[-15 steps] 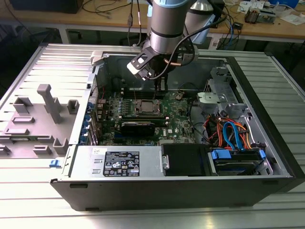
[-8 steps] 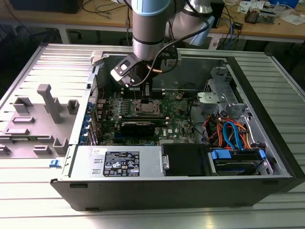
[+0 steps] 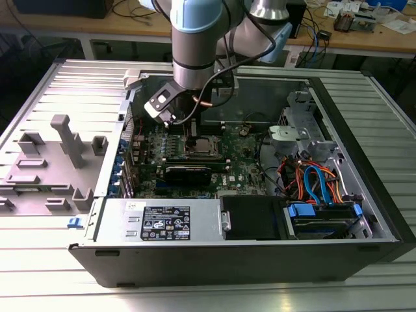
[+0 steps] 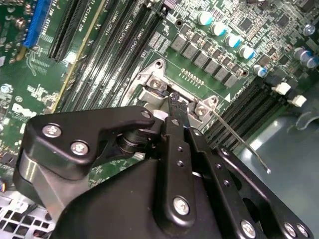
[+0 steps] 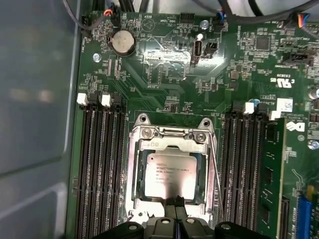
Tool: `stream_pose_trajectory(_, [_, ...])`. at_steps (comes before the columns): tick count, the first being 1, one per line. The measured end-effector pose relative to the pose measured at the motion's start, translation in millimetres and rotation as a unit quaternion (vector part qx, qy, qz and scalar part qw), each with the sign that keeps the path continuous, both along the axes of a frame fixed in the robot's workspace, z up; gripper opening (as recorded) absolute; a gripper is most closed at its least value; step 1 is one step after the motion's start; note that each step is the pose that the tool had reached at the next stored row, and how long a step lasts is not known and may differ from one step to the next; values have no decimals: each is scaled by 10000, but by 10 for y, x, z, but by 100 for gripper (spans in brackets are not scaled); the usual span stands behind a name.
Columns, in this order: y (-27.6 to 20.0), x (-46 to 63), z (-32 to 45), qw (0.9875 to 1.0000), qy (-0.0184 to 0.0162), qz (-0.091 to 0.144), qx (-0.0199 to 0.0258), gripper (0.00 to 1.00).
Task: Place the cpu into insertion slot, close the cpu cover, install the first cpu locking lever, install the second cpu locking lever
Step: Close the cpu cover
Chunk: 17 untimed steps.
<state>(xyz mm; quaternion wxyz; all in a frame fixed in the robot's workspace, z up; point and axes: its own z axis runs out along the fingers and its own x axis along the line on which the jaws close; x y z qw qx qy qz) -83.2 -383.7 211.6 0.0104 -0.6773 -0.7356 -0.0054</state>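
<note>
- Grey plastic fixture on the ribbed metal table, well off to the exterior view's left of the insertion slot and outside the open computer case.
- Silver power-supply box with a black label, inside the case, between the insertion slot and the case's near wall.
- Robot arm directly above the insertion slot, with the gripper down at the slot's edge on the green motherboard.
- In the first wrist view, cpu seated flat in the insertion slot, showing through the window of the cpu cover, which lies down over it.
- Gripper at the slot's rim, jaws pressed together with nothing seen between them.
- In the second wrist view, fingertips touching the metal at the slot's edge.
- Thin locking lever running along one side of the insertion slot.
- Long black memory slots flanking the insertion slot on both sides.
- Blue and orange cables near the drive bay, well to the exterior view's right of the insertion slot.
</note>
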Motion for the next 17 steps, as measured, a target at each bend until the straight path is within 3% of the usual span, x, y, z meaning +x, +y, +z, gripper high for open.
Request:
stream_pose_trajectory(5, [1,-1,-34,10000,1,12,-1,11])
stream_pose_trajectory(11, [3,10,55,10000,0,13,1,11])
stream_pose_trajectory(17, [5,204,55,10000,1,13,0,11])
